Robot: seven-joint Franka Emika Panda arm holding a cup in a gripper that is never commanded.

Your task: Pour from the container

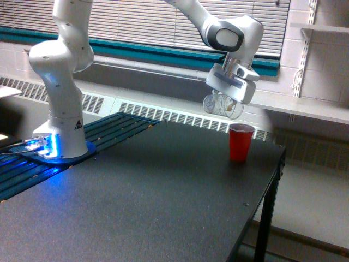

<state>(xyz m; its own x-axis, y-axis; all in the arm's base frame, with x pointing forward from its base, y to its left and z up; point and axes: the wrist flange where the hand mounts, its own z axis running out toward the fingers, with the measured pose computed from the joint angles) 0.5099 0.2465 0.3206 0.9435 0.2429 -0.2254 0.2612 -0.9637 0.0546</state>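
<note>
**Ann:** Container first, since that's the story, but set the stage for me from the biggest thing down.

**Bo:** Right. The black table fills most of the exterior view. The white robot arm stands on its blue-lit base at the exterior view's left and arches over to the exterior view's right, in front of the window blinds.

**Ann:** And at the end of that arm?

**Bo:** The gripper hangs in the air above the far right part of the table, jaws pinching the container, a small clear cup.

**Ann:** How is it sitting in there?

**Bo:** Tipped well over, close to lying on its side. It's see-through and blurry; I can't make out what's in it.

**Ann:** The red one?

**Bo:** The red cup stands upright on the table near the right edge. The container is up in the air, above it and a little toward the exterior view's left, clearly apart from its rim, not touching.
</note>
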